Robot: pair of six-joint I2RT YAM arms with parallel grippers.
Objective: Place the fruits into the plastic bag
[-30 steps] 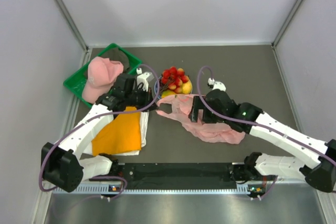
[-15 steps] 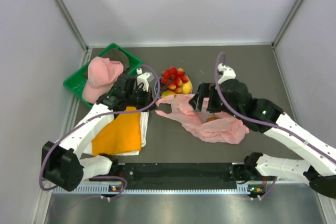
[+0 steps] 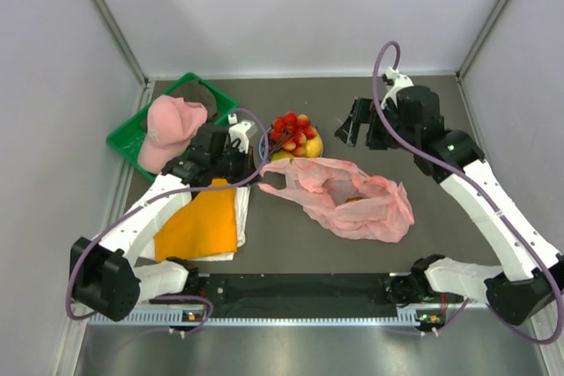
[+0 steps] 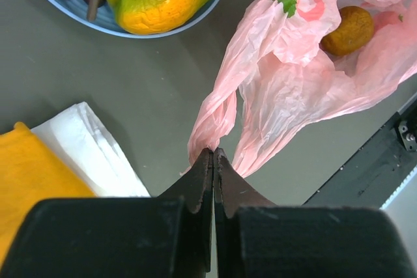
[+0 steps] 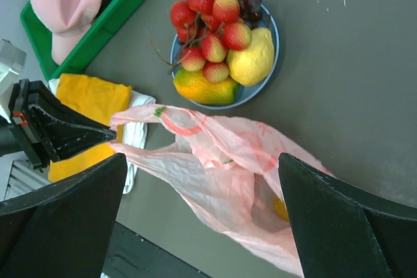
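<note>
Left jaws pinched shut on plastic bag [image 3: 352, 204] handle; left arm [image 3: 150, 204] low over table. Right jaws wide apart, empty, raised at bag's 1 o'clock. Brown fruit [image 4: 348, 30] inside bag; remaining fruits [image 3: 293, 134] on blue plate [image 4: 68, 4], bag's 11 o'clock. Orange cloth [image 3: 198, 222], pink cap [image 3: 172, 125] toward 9 o'clock.

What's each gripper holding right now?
Left gripper: shut on the edge of the thin translucent pink plastic bag.
Right gripper: open, holding nothing.
</note>
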